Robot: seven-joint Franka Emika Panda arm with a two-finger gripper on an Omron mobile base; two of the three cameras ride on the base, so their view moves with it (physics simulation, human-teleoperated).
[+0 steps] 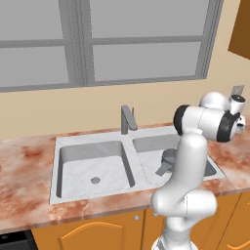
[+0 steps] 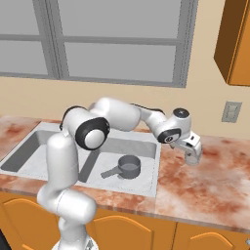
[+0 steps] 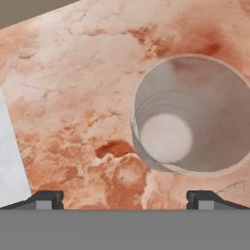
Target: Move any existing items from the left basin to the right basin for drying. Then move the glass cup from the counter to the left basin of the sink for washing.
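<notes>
The dark grey pot [image 2: 129,167] stands in the right basin [image 2: 144,145] of the sink, its short handle pointing left; the left base view also shows the pot [image 1: 168,158]. The left basin [image 1: 93,166] holds nothing but its drain hole. My gripper [image 2: 193,155] hangs open over the counter [image 2: 210,180] just right of the sink. Looking straight down in the hand view, the glass cup [image 3: 190,114] stands upright on the marbled stone, right of the middle between my fingertips [image 3: 46,199]. My gripper [image 3: 125,200] holds nothing.
A grey faucet [image 1: 128,118] rises at the sink's divider. The sink rim [image 3: 10,166] shows at the hand view's left edge. A wall outlet [image 2: 230,112] and an orange wall cabinet [image 2: 234,39] are behind and above the gripper. Windows span the back wall.
</notes>
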